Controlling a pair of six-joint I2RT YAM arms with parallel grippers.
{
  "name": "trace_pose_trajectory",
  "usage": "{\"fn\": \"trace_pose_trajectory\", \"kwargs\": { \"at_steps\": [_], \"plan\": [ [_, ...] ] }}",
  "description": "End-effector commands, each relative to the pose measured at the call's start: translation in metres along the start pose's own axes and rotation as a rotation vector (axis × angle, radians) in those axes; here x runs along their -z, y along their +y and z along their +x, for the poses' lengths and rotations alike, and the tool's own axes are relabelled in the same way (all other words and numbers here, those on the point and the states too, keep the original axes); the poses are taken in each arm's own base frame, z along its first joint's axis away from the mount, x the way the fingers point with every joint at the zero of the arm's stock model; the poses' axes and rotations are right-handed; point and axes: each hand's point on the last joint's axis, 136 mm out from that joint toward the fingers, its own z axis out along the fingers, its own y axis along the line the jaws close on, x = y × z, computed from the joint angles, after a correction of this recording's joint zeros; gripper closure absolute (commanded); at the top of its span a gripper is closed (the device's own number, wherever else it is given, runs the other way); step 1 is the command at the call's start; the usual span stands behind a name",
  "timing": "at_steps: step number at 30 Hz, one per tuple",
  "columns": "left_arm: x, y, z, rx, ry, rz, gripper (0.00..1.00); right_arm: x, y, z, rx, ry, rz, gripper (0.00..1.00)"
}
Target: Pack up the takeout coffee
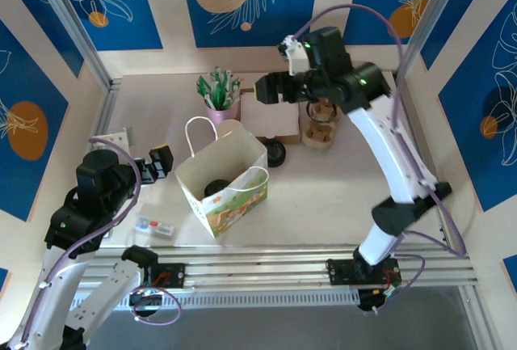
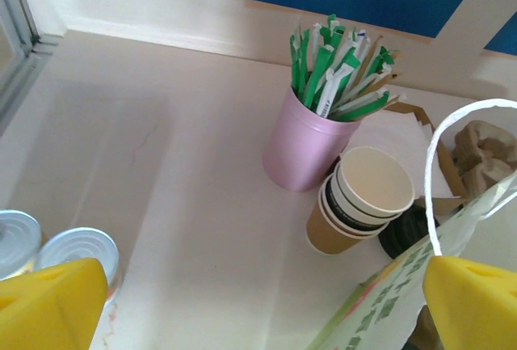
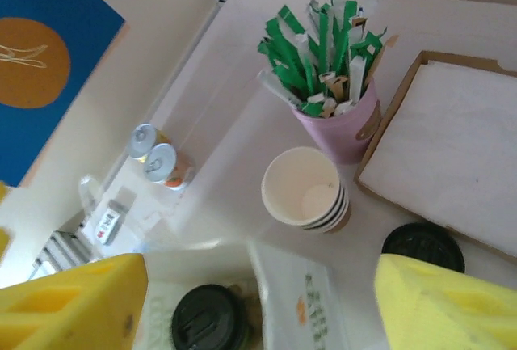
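Right gripper (image 1: 265,91) is hovering high over the back of the table, jaws standing apart with nothing between them. Left gripper (image 1: 153,164) is hovering high, just beside the left wall of the paper bag (image 1: 234,204). Its jaws are also spread wide and gripping nothing. In its wrist view I'm seeing a white bag handle (image 2: 452,124) looping close to it.

I'm reading the takeout coffee (image 3: 206,318) as already standing inside the bag. Its round black lid is facing up, so the long axis is running vertical. From the right gripper it is lying below and toward the near edge, reachable straight down through the open mouth. From the left gripper it is lying to the right, behind the bag wall. The left arm is looking nearer, but paper is blocking it.

Counting, big to small:
- one bag, two handles
- one cardboard tray (image 3: 452,140)
- one pink holder (image 2: 303,148) of green-wrapped sticks
- one stack of lidless cups (image 3: 305,192), number not countable
- one coffee
- one pile of loose lids (image 3: 422,245)
- two cans (image 3: 161,160)
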Motion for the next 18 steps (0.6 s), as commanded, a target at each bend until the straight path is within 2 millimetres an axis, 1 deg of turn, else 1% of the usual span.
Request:
{"fn": "trace_pose_trajectory", "kwargs": {
  "at_steps": [1, 3, 6, 7, 10, 13, 18],
  "plan": [
    [0.001, 0.006, -0.006, -0.065, -0.05, -0.034, 0.0, -0.036, -0.01, -0.016, -0.013, 0.015, 0.004, 0.34],
    [-0.002, 0.011, 0.001, -0.069, -0.047, -0.054, 0.0, -0.059, -0.018, -0.022, -0.016, 0.033, 0.03, 0.38],
    [-0.006, 0.016, 0.011, -0.056, -0.056, -0.065, 0.0, -0.094, -0.03, -0.026, -0.012, 0.054, 0.071, 0.39],
    [-0.007, 0.017, 0.014, -0.047, -0.057, -0.063, 0.0, -0.104, -0.033, -0.027, -0.015, 0.06, 0.073, 0.39],
    [-0.008, 0.019, 0.023, -0.027, -0.051, -0.058, 0.0, -0.134, -0.044, -0.02, -0.035, 0.091, 0.083, 0.42],
    [-0.011, 0.021, 0.035, -0.005, -0.035, -0.053, 0.0, -0.157, -0.049, -0.012, -0.026, 0.114, 0.089, 0.43],
    [-0.017, 0.02, 0.049, 0.026, -0.009, -0.034, 0.0, -0.182, -0.044, -0.007, 0.022, 0.118, 0.068, 0.44]
  ]
}}
